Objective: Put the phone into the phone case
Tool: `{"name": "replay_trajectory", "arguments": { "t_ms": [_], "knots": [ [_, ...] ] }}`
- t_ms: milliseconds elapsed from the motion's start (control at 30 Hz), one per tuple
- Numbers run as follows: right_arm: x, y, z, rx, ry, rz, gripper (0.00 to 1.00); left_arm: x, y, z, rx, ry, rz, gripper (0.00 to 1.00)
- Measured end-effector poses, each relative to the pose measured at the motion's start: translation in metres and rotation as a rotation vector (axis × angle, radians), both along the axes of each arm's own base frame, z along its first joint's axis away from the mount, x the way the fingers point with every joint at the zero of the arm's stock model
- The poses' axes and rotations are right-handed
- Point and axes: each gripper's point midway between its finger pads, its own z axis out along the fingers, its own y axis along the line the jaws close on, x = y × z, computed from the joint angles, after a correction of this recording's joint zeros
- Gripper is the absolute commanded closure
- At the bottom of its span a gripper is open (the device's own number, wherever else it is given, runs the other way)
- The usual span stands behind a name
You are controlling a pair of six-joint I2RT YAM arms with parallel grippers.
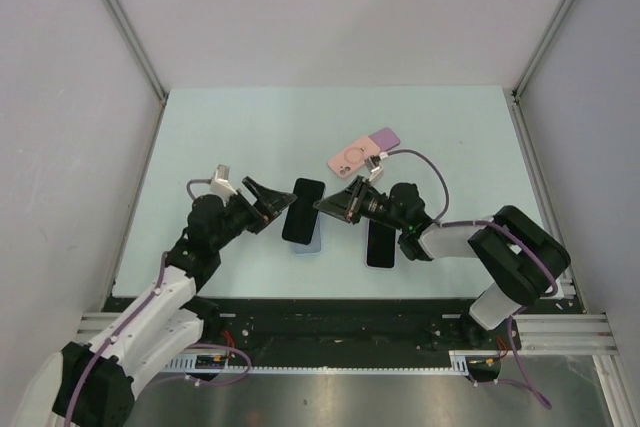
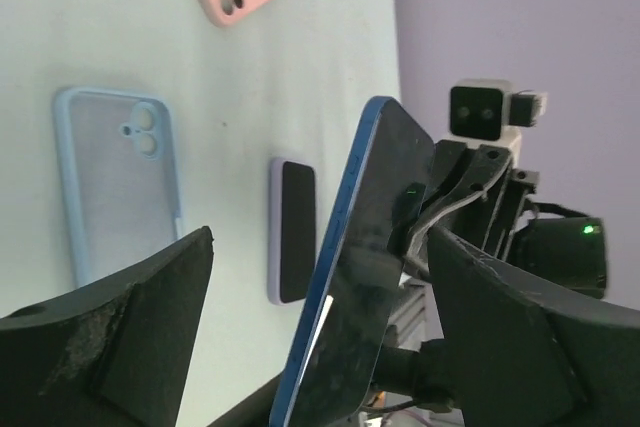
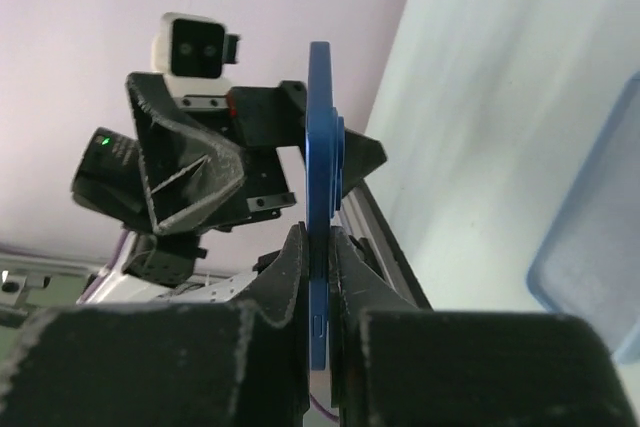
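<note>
A blue phone (image 1: 303,209) with a dark screen is held above the table, tilted on edge. My right gripper (image 1: 336,204) is shut on its right edge; in the right wrist view the phone (image 3: 320,137) stands edge-on, clamped between my fingers (image 3: 318,239). My left gripper (image 1: 270,205) is open at the phone's left side. In the left wrist view the phone (image 2: 365,247) stands between the spread fingers (image 2: 130,327), nearer the right one, and neither grips it. A clear light-blue phone case (image 2: 115,182) lies flat on the table, partly under the phone (image 1: 311,245).
A second phone with a purple edge (image 1: 380,244) lies flat, right of the blue case. A pink case (image 1: 353,158) and a purple item (image 1: 385,137) lie farther back. The light-blue case also shows in the right wrist view (image 3: 590,247).
</note>
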Motion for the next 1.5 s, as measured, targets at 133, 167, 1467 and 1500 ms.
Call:
{"name": "replay_trajectory", "arguments": {
  "t_ms": [133, 167, 1467, 1500],
  "knots": [
    [0.015, -0.004, -0.012, -0.128, 0.018, 0.004, 1.00, 0.006, 0.007, -0.009, 0.128, 0.035, -0.003, 0.20],
    [0.021, -0.003, -0.014, -0.168, 0.022, 0.005, 1.00, 0.009, 0.009, -0.015, 0.163, 0.052, -0.006, 0.24],
    [0.053, 0.011, -0.140, -0.568, 0.281, 0.251, 1.00, 0.026, 0.020, -0.163, 0.430, 0.452, -0.142, 0.84],
    [0.052, 0.012, -0.140, -0.566, 0.281, 0.257, 1.00, 0.026, 0.019, -0.163, 0.427, 0.450, -0.146, 0.84]
  ]
}}
